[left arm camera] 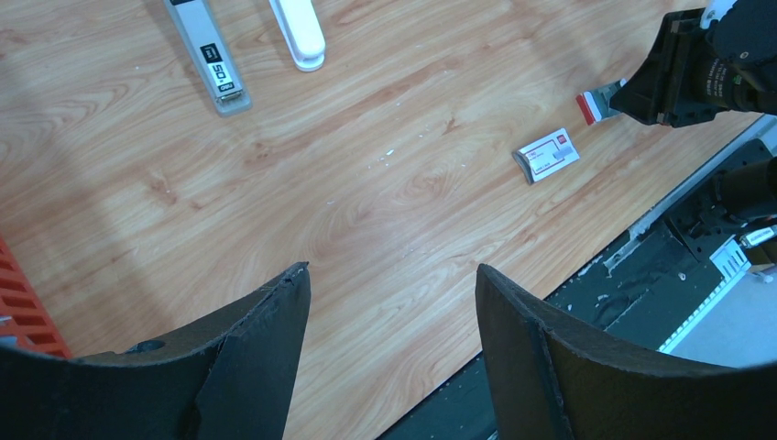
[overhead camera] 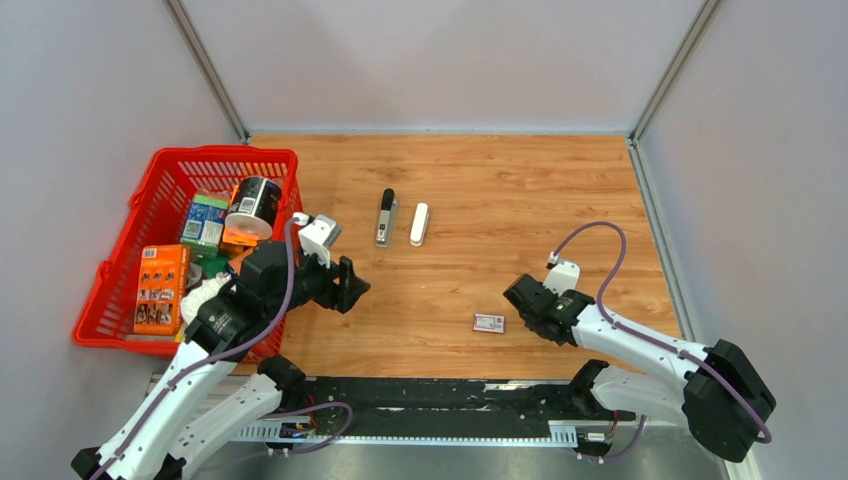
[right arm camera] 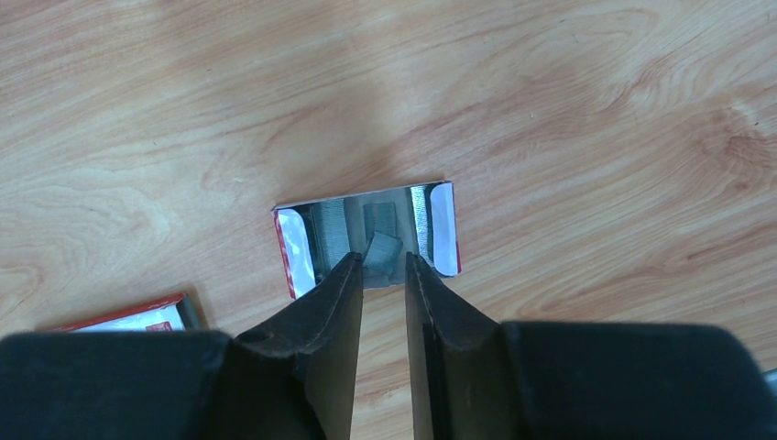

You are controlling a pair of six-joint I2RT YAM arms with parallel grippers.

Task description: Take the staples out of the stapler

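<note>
The white stapler shell (overhead camera: 419,224) lies on the wooden table, with its grey metal inner piece (overhead camera: 386,217), tipped black, just to its left. Both show at the top of the left wrist view: shell (left arm camera: 298,27), inner piece (left arm camera: 209,60). My left gripper (overhead camera: 356,285) is open and empty (left arm camera: 392,275), above bare table nearer than the stapler. My right gripper (overhead camera: 515,293) hangs over a small red-and-white open tray (right arm camera: 443,229) holding staples. A short strip of staples (right arm camera: 383,249) sits tilted at its fingertips (right arm camera: 379,258). The jaws are a narrow gap apart; I cannot tell if they grip it.
A flat red-and-white box (overhead camera: 489,322) lies left of the right gripper, also in the wrist views (left arm camera: 548,154) (right arm camera: 128,316). A red basket (overhead camera: 120,260) of packages stands at the table's left edge. Grey walls close in the sides and back. The black arm rail (overhead camera: 430,395) runs along the front.
</note>
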